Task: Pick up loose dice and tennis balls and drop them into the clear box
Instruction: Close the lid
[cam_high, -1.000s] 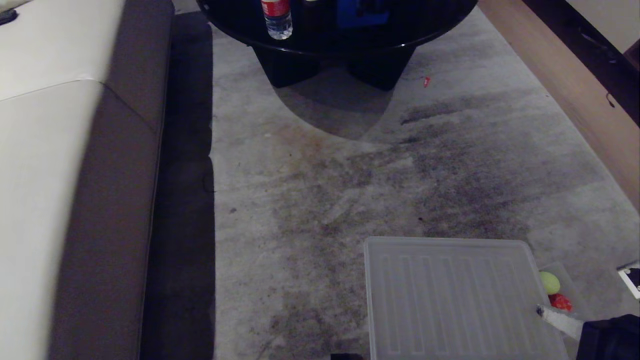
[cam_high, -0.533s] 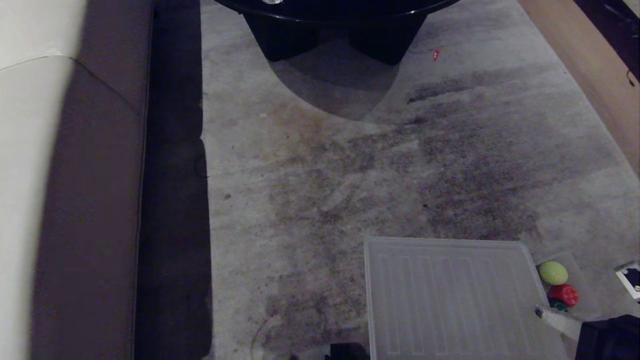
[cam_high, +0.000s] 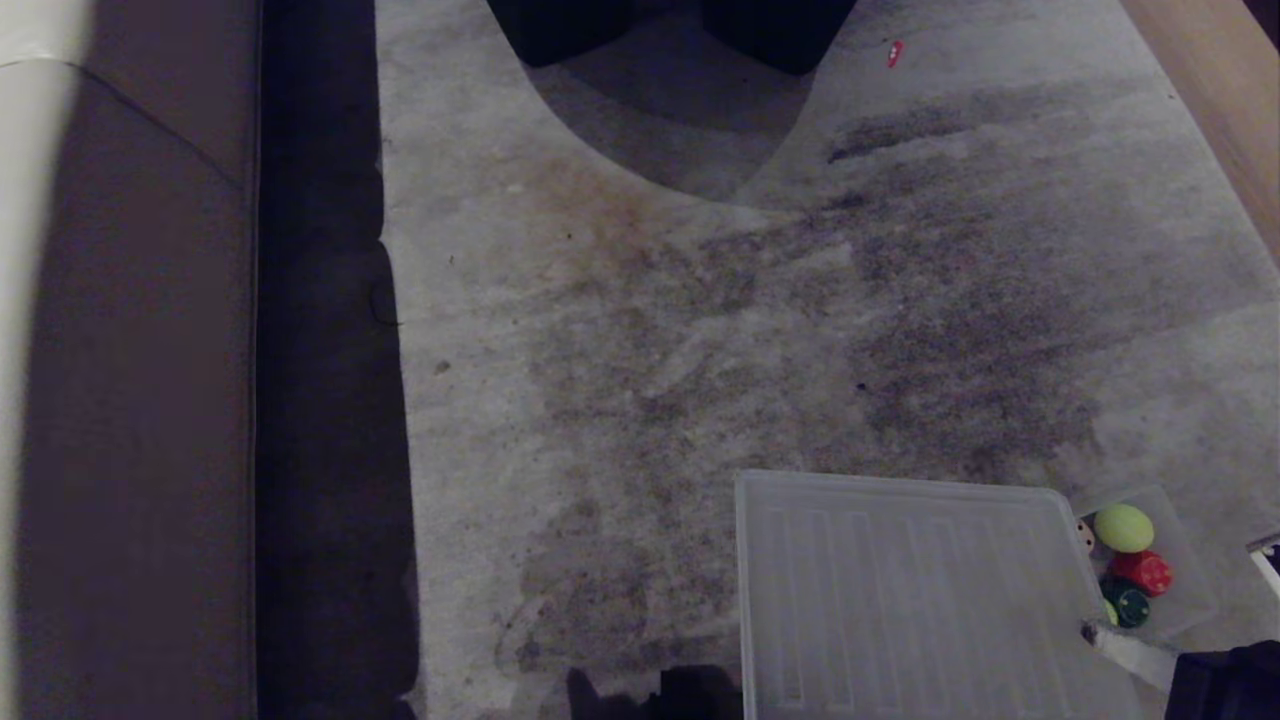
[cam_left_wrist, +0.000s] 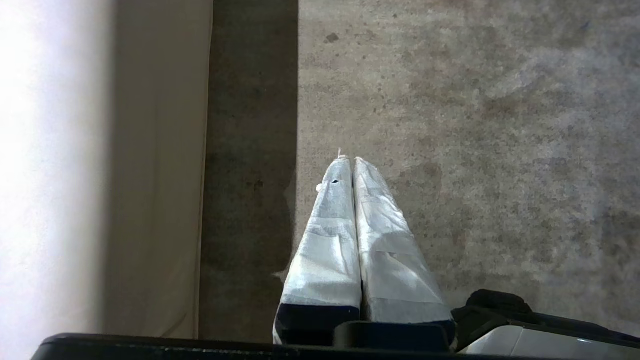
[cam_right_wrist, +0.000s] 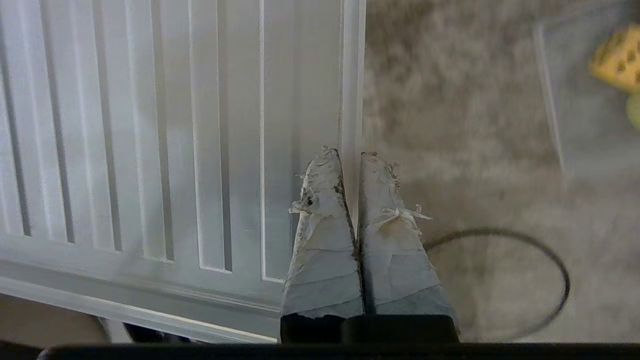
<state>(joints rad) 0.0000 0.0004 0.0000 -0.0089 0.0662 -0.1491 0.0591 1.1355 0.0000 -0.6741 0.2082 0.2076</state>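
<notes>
Two grippers show, both with tape-wrapped fingers: the left's are pressed together with nothing between them, the right's hold a lid's edge. The right gripper (cam_right_wrist: 349, 152) grips the edge of a ribbed translucent white plastic lid (cam_high: 910, 590); in the head view its pale tip enters at about 4 o'clock, at the lid's right edge. The left gripper (cam_left_wrist: 348, 159) points at bare stained grey carpet (cam_high: 700, 330) beside a dark strip of shadow along the pale sofa (cam_high: 120, 400); it is outside the head view.

The ribbed lid is held up above the carpet at 5 o'clock. Just beyond its right edge, near 4 o'clock, sits the shallow clear plastic box (cam_high: 1180, 600), partly hidden by the lid. Inside it, from near to far: a dark green rounded piece (cam_high: 1132, 606), a red die with pale dots (cam_high: 1144, 572), and a fuzzy yellow-green tennis ball (cam_high: 1123, 527). A beige die with dark dots (cam_high: 1085, 535) peeks out against the lid's edge; the right wrist view shows it as yellowish.

A thin dark cable loop (cam_right_wrist: 510, 280) lies on the carpet by the right gripper. At 12 o'clock stand the black table legs (cam_high: 670, 30); a small red scrap (cam_high: 894, 52) lies at 1 o'clock.
</notes>
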